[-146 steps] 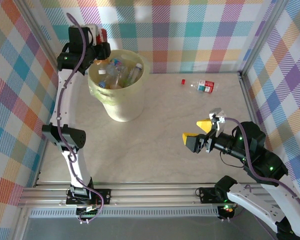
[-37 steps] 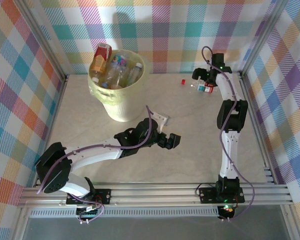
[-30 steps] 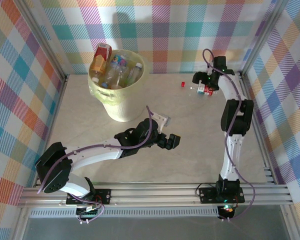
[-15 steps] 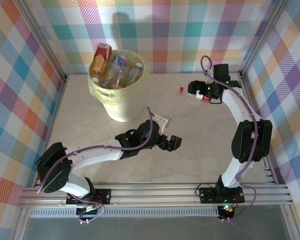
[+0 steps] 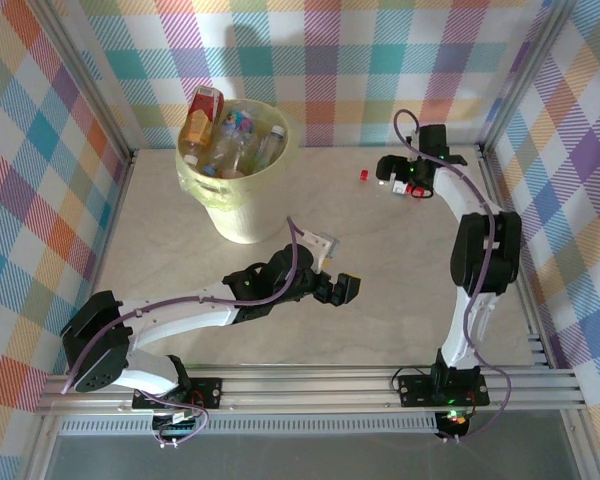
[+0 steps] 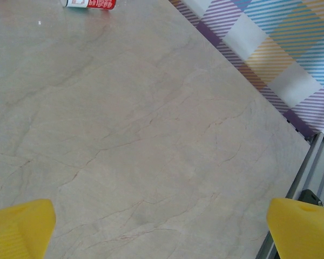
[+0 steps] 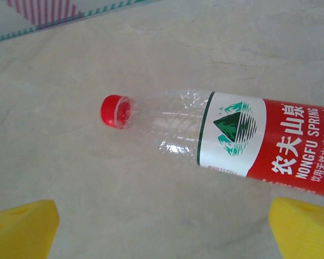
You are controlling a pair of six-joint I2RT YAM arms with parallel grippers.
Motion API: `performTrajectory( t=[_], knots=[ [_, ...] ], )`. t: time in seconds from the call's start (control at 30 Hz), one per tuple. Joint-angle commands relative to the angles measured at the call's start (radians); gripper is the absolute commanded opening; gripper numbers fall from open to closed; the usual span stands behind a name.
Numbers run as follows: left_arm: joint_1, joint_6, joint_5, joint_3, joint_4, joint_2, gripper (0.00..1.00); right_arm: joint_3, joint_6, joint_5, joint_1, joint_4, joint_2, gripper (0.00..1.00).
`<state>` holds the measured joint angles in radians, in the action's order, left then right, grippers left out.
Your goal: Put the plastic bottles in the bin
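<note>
Spotted clear plastic bottle with red label and red cap (image 7: pixel 227 140) lying flat on beige marbled worktop (image 5: pixel 400 270) by far wall, ungrasped beneath wide-released right gripper (image 7: pixel 162 218). More plastic bottles (image 5: pixel 230 140) heaped in round pale-yellow bin (image 5: pixel 248 215). Also released, empty, mid-worktop: left gripper (image 5: pixel 342 290).

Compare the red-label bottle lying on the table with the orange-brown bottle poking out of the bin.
Place: the red-label bottle rests on the table; the orange-brown bottle sits in the bin.
Pose: the red-label bottle lies flat on its side; the orange-brown bottle stands tilted, reaching above the rim.
Body: the red-label bottle is clear; the other is orange-brown.
Both are small plastic bottles.
</note>
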<state>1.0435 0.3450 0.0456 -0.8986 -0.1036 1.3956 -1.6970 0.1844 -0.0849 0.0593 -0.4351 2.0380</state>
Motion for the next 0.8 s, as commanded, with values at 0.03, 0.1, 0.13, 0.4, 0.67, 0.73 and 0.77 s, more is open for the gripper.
performTrajectory(
  t=[0.03,0.1,0.13,0.4,0.67,0.73,0.77],
  knots=[
    [0.010,0.005,0.026,0.014,0.018,-0.035,1.00,-0.131,0.026,0.025,-0.014,0.006,0.086,1.00],
    [0.012,0.003,0.034,0.013,0.028,-0.038,1.00,-0.197,0.029,0.020,-0.019,-0.027,0.138,1.00],
    [0.011,0.002,0.036,0.012,0.030,-0.038,1.00,-0.223,0.030,0.018,-0.022,-0.040,0.160,1.00],
    [0.011,-0.004,0.049,-0.004,0.048,-0.017,1.00,-0.430,0.051,-0.029,-0.056,-0.161,0.331,1.00],
    [0.011,-0.001,0.044,-0.025,0.054,0.019,1.00,-0.498,0.040,-0.059,-0.067,-0.207,0.394,1.00],
    [0.010,0.001,0.044,-0.027,0.052,0.023,1.00,-0.473,0.036,-0.076,-0.067,-0.196,0.383,1.00],
    [0.010,0.002,0.043,-0.028,0.051,0.026,1.00,-0.460,0.033,-0.082,-0.067,-0.191,0.377,1.00]
  ],
)
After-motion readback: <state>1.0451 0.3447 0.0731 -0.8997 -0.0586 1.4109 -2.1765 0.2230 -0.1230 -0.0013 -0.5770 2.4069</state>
